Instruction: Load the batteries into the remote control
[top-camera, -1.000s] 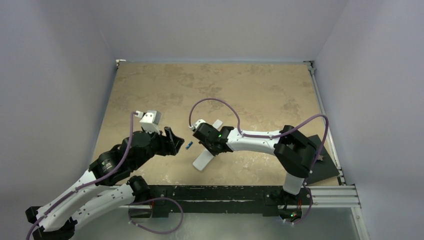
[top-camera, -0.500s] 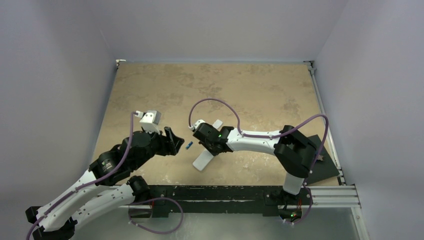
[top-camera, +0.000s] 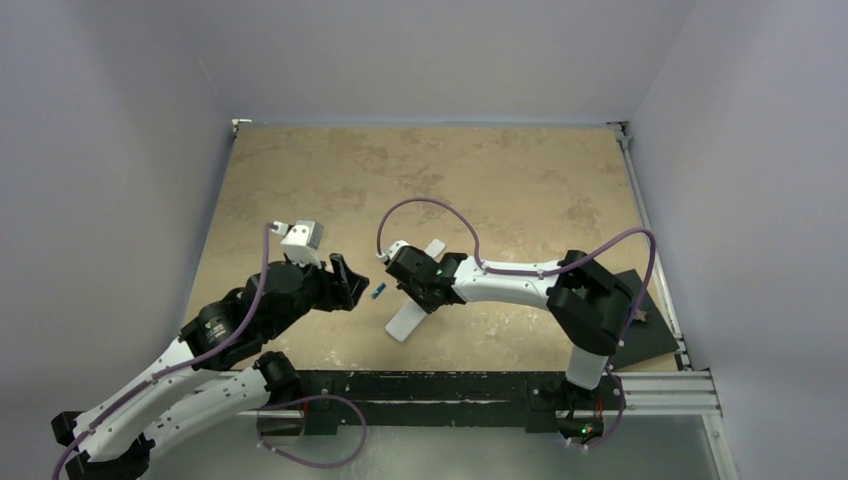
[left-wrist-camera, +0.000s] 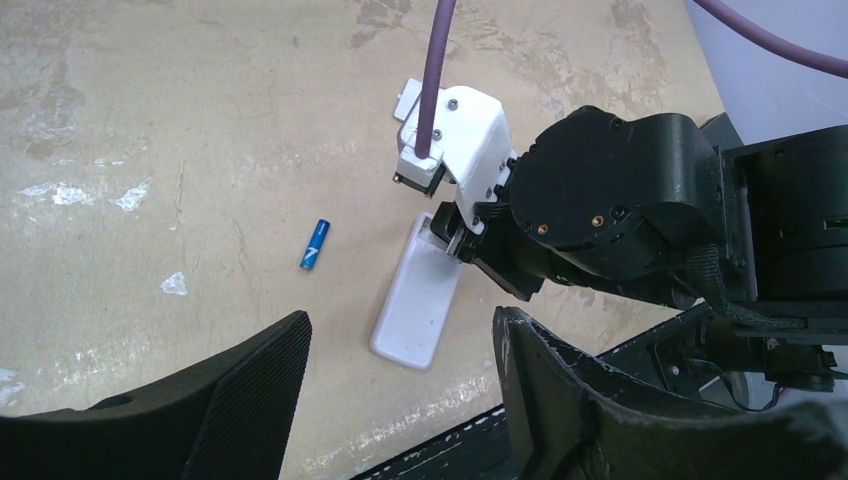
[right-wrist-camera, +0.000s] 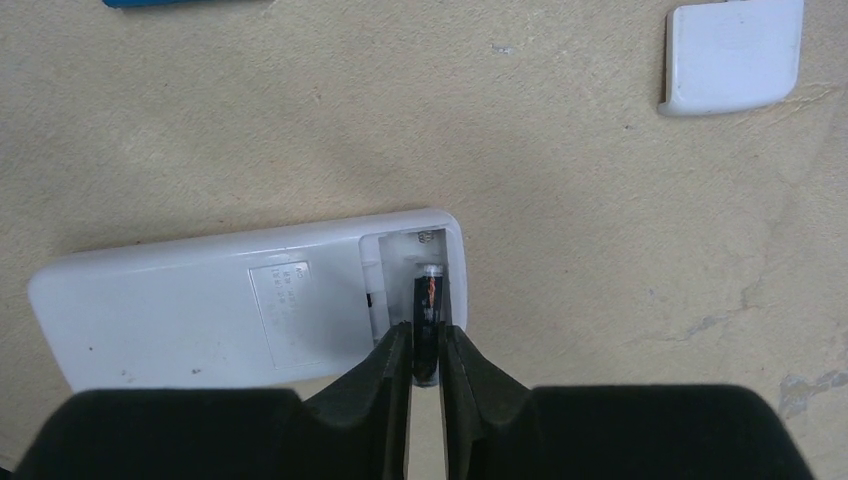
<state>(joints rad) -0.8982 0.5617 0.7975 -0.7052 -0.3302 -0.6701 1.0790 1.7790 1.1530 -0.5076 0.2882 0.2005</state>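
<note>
batteries (top-camera: 378, 292) are lying apart: dark battery (right-wrist-camera: 430, 295) sitting in the remote control (right-wrist-camera: 200, 310) between your right gripper (right-wrist-camera: 427, 340) tips, grip unclear; blue battery (left-wrist-camera: 314, 245) lying leftward, nearer your wide-open, empty left gripper (left-wrist-camera: 400, 330).

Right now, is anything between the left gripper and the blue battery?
Nothing visible. The blue battery lies alone on bare table just ahead of the open left gripper, apart from the remote.
</note>
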